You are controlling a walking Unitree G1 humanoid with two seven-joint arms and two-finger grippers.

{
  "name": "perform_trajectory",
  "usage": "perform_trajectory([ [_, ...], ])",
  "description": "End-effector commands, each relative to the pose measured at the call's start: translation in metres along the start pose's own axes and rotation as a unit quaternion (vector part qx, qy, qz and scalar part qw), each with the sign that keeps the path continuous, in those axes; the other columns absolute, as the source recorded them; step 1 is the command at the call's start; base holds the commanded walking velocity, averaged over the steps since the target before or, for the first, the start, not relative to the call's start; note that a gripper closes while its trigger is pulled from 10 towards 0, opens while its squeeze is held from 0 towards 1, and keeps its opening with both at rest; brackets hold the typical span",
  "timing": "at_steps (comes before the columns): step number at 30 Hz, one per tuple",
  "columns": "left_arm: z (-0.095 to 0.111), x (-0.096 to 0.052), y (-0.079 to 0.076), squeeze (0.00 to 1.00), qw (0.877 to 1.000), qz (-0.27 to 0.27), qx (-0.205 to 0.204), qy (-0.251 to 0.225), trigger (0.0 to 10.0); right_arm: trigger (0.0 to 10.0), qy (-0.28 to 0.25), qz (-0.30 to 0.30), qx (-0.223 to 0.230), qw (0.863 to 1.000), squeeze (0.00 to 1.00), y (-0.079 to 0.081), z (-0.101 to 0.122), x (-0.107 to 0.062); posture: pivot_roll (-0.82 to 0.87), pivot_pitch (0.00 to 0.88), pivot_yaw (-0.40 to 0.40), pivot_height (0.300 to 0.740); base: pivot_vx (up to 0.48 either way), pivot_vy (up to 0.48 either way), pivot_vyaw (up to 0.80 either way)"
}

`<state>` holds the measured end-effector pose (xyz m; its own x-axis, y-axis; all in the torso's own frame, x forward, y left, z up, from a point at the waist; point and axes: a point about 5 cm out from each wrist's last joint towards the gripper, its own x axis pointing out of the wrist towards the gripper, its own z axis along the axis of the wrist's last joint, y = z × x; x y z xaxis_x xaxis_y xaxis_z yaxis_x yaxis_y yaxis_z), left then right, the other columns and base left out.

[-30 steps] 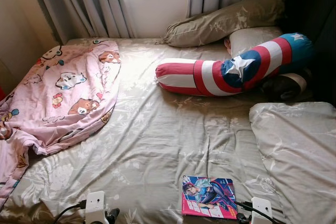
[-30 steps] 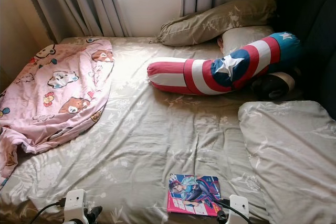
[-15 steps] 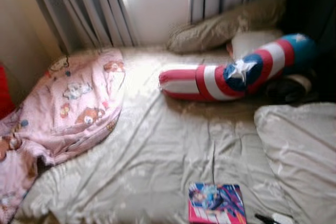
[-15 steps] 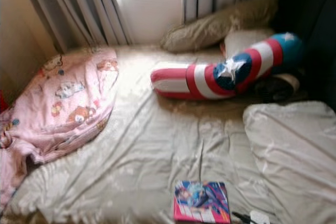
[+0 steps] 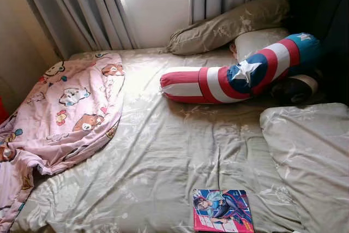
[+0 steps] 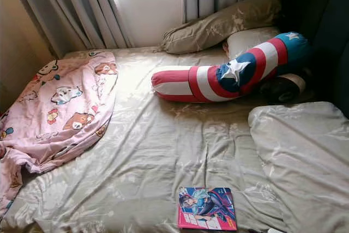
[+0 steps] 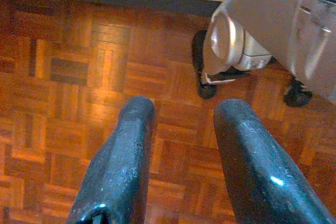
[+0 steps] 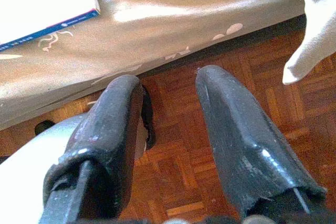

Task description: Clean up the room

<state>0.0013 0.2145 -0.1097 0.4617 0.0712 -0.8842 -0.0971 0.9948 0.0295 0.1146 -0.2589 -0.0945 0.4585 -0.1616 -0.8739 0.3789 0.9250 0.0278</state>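
Nearest, both arms hang low beside the robot's body, presumably because nothing has yet been chosen for pickup: the left gripper (image 7: 181,145) points down at the parquet floor (image 7: 63,87) with its two black fingers parted and nothing between them, and the right gripper (image 8: 168,129) hangs likewise, fingers apart and empty, just outside the near edge of the bed (image 5: 163,162). Lying flat at that near edge, toward the bed's right side, is a comic book (image 5: 222,217), cover up; its corner also appears above the right gripper in the right wrist view, which suggests it is the closest item to reach and a likely first candidate for tidying. Beside it, the near right corner carries a loose grey pillow (image 5: 311,156), set apart from the others at the head. Along the left edge, a pink cartoon blanket (image 5: 60,113) lies crumpled and spills over the side, evidently left unfolded. Farther back, a red, white and blue bolster (image 5: 240,77) lies slantwise toward the far right corner, touching a pale pillow (image 5: 256,39) behind it. Farthest, an olive pillow (image 5: 229,23) rests at the far edge under the curtains (image 5: 87,9) and window.
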Motion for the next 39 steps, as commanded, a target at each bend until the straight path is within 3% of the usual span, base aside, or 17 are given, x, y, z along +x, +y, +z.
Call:
perform_trajectory([
  [1,-0.003,-0.002,0.002,0.0,1.0,0.008,0.003,0.001,10.0,10.0,0.002,0.002,-0.002,1.0,0.0,0.0,0.0,0.0,-0.04,0.0,0.035,0.74,0.0,0.0,0.0],
  [28,-0.001,0.003,-0.016,0.0,1.0,0.005,0.012,0.003,10.0,10.0,-0.02,-0.001,-0.035,0.999,0.0,-0.009,0.027,0.001,-0.03,0.0,-0.041,0.74,0.0,0.0,0.0],
  [32,-0.001,0.003,-0.015,0.0,0.999,0.018,0.028,0.007,10.0,10.0,-0.019,0.003,-0.037,0.999,0.0,-0.007,0.027,0.002,-0.03,0.0,-0.043,0.74,0.0,0.0,0.0],
  [35,0.001,0.001,-0.009,0.0,0.996,0.066,0.06,-0.007,10.0,10.0,-0.019,0.004,-0.037,0.999,0.0,-0.005,0.026,0.002,-0.04,0.0,-0.038,0.74,0.0,0.0,0.0],
  [36,0.067,0.028,0.001,0.0,0.988,0.099,0.094,-0.072,10.0,10.0,-0.018,0.004,-0.036,0.999,0.0,-0.005,0.025,0.002,-0.04,0.0,-0.036,0.74,0.0,0.0,0.0],
  [37,0.12,0.041,0.006,0.0,0.978,0.126,0.114,-0.121,10.0,10.0,-0.018,0.004,-0.037,0.999,0.0,-0.005,0.025,0.002,-0.04,0.0,-0.036,0.74,0.0,0.0,0.0],
  [38,0.158,0.045,0.011,0.0,0.97,0.148,0.121,-0.153,10.0,10.0,-0.018,0.004,-0.037,0.999,0.0,-0.005,0.025,0.002,-0.04,0.0,-0.035,0.74,0.0,0.0,0.0],
  [39,0.182,0.046,0.017,0.0,0.962,0.175,0.127,-0.168,10.0,10.0,-0.017,0.004,-0.036,0.999,0.0,-0.005,0.024,0.002,-0.04,0.0,-0.034,0.74,0.0,0.0,0.0],
])
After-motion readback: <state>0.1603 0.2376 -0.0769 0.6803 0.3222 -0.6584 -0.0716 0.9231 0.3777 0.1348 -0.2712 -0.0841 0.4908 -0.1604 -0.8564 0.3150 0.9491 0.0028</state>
